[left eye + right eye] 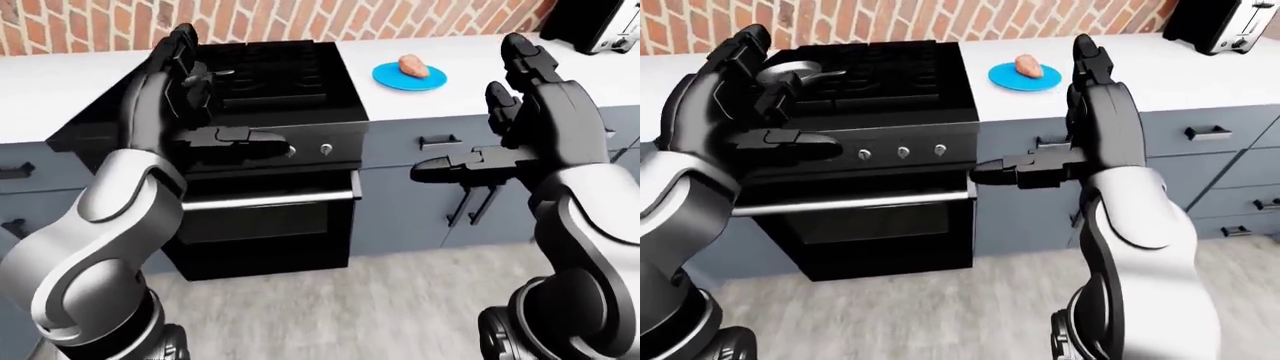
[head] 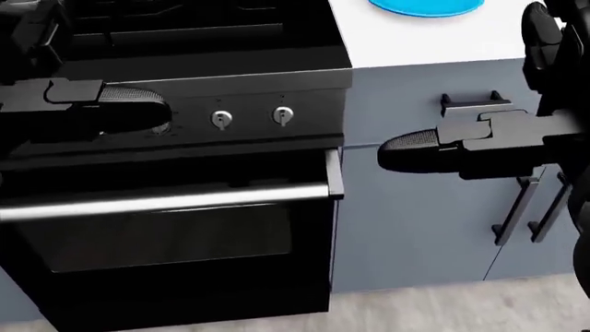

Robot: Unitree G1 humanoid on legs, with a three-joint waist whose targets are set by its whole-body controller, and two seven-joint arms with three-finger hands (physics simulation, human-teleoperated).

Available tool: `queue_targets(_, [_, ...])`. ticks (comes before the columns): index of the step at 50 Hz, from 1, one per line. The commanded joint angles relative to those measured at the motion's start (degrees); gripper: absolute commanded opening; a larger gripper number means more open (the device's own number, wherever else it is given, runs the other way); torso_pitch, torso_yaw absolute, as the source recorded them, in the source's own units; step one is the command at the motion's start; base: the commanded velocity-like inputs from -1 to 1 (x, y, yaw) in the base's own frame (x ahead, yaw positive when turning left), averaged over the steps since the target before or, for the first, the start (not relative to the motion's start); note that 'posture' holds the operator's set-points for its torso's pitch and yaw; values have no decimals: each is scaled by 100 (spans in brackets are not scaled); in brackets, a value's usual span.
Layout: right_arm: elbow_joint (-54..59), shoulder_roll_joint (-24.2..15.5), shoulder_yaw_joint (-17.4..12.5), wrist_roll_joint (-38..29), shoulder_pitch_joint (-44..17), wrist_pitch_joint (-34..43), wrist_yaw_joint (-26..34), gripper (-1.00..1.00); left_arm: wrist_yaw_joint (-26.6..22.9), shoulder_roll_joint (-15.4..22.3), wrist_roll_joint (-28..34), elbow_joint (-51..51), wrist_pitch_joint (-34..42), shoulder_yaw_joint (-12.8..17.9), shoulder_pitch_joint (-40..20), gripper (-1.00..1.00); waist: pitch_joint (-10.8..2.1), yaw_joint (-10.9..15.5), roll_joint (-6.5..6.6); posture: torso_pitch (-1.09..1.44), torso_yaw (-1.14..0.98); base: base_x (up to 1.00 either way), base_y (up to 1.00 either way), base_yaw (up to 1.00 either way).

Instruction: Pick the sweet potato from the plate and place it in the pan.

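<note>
Nearest you: both arms, silver-grey shells w/ black three-finger hands, raised in the air this side of the range. Your left hand (image 1: 185,90) is up w/ fingers spread apart, thumb jutting sideways across the control panel; it grips nothing. Your right hand (image 1: 510,112) is the same: fingers apart, pointing up, thumb out to the view's left, empty, hanging before the grey-blue cabinet fronts (image 1: 420,187).

Beyond them, the black gas stove w/ oven (image 1: 270,150): three small silver knobs (image 1: 902,152) in a row, long steel oven-door handle (image 1: 265,199) below. No brand or writing readable on the panel, knobs too small to tell markings.

The orange-pink sweet potato (image 1: 413,66) lies on the round blue plate (image 1: 388,76) on the white countertop (image 1: 470,67), just right of the stove, well apart from both hands. The small silver pan (image 1: 790,71) sits on the stove's left side in the right-eye view, partly hidden by your left fingers.

Red brick wall (image 1: 300,19) along the top; black-and-silver toaster (image 1: 1215,26) at top right, no label legible.
</note>
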Motion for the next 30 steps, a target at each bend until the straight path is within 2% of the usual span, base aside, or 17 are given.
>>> queue_targets(1, [-114, -27, 11, 6, -183, -232, 7, 100, 38, 93, 58, -126, -216, 164, -175, 100, -109, 33, 4, 0, 0, 18, 0, 0])
queue_targets(3, [-80, -14, 15, 5, -166, -273, 0, 100, 28, 102, 71, -102, -238, 156, -168, 100, -56, 26, 99, 0, 0, 18, 0, 0])
queue_targets(5, [-63, -18, 21, 4, -194, -261, 1, 100, 18, 106, 77, -87, -254, 152, -173, 100, -49, -6, 250, 0, 0, 18, 0, 0])
queue_targets(7, [-63, -25, 12, 2, -168, -283, 7, 100, 7, 107, 89, -81, -266, 141, -170, 100, -133, -52, 546, 0, 0, 18, 0, 0])
queue_targets(8, [-67, -31, 16, 2, -176, -273, 9, 100, 11, 104, 87, -86, -260, 141, -173, 100, -203, -95, 602, 0, 0, 18, 0, 0])
queue_targets(9, [-80, -41, 25, -3, -201, -232, 7, 100, 11, 102, 91, -87, -260, 137, -172, 100, -144, -6, 501, 0, 0, 18, 0, 0])
queue_targets(10, [-75, -37, 11, 1, -168, -270, 17, 100, 6, 104, 100, -87, -266, 130, -167, 100, -112, -40, 583, 0, 0, 18, 0, 0])
queue_targets(13, [-61, -28, 24, -6, -183, -267, 7, 100, 13, 93, 97, -95, -252, 134, -177, 100, -153, 5, 453, 0, 0, 18, 0, 0])
queue_targets(17, [-85, -20, 35, -11, -165, -258, 8, 100, 13, 91, 89, -108, -246, 148, -171, 100, -109, 37, 246, 0, 0, 18, 0, 0])
queue_targets(19, [-88, -20, 36, -12, -167, -253, 11, 100, 14, 86, 91, -116, -248, 142, -164, 100, -117, 68, 61, 0, 0, 18, 0, 0])
queue_targets(20, [-89, -21, 41, -14, -174, -246, 10, 100, 14, 88, 91, -117, -249, 145, -163, 100, -158, 85, -87, 0, 0, 18, 0, 0])
queue_targets(21, [-94, -21, 47, -16, -176, -237, 9, 100, 15, 88, 91, -119, -250, 148, -161, 100, -224, 85, -306, 0, 0, 16, 0, 0])
queue_targets(22, [-105, -25, 50, -17, -190, -219, 10, 100, 11, 90, 96, -117, -256, 144, -155, 100, -184, 42, -45, 0, 0, 18, 0, 0])
queue_targets(23, [-107, -28, 51, -18, -188, -218, 12, 100, 11, 90, 97, -118, -256, 144, -155, 100, -157, 71, -166, 0, 0, 18, 0, 0])
queue_targets(24, [-98, -29, 54, -16, -181, -233, 15, 100, 15, 89, 91, -124, -246, 145, -158, 100, -157, 45, -156, 0, 0, 18, 0, 0])
queue_targets(26, [-88, -28, 65, -16, -167, -254, 20, 100, 22, 88, 77, -133, -232, 153, -166, 100, -173, 34, -81, 0, 0, 18, 0, 0])
queue_targets(30, [-97, -33, 76, -27, -180, -238, 27, 100, 34, 89, 63, -138, -222, 156, -170, 100, -66, 13, 123, 0, 0, 18, 0, 0])
